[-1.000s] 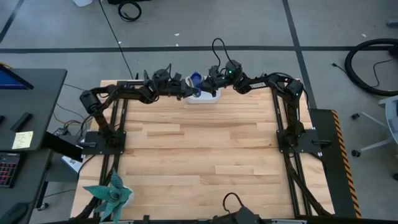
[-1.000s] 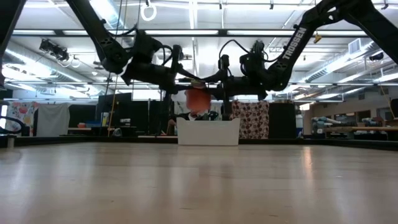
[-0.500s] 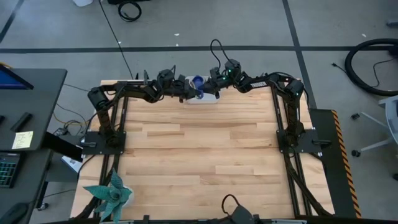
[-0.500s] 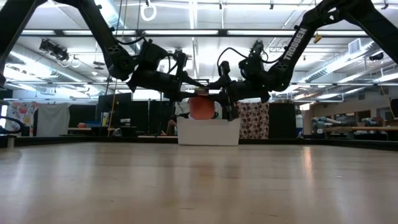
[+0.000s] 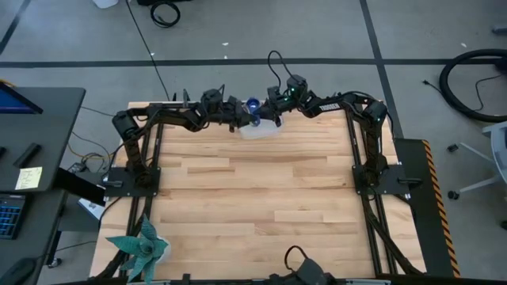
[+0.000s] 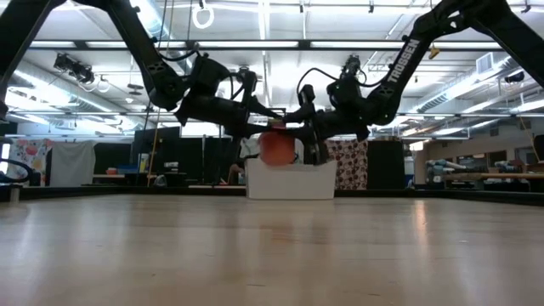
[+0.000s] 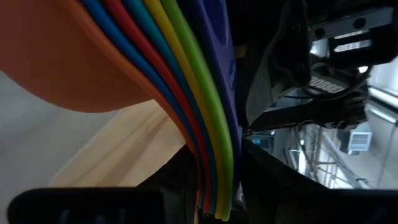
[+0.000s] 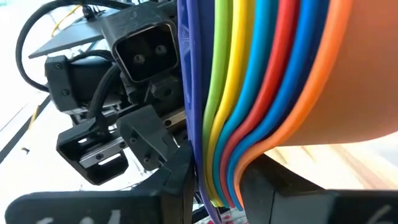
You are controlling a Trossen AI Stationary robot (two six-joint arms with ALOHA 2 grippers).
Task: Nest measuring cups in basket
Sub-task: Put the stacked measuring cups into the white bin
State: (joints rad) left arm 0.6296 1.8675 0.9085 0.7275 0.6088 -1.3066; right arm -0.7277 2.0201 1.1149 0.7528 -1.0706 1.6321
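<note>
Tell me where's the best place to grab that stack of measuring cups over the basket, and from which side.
Grip the stack of measuring cups by its handles, probably from opposite sides, as the left gripper and right gripper do now above the basket. The wrist views show the coloured handles pressed into one thin flat band that fingers can pinch, while the orange bowl is round and likely slippery.
</note>
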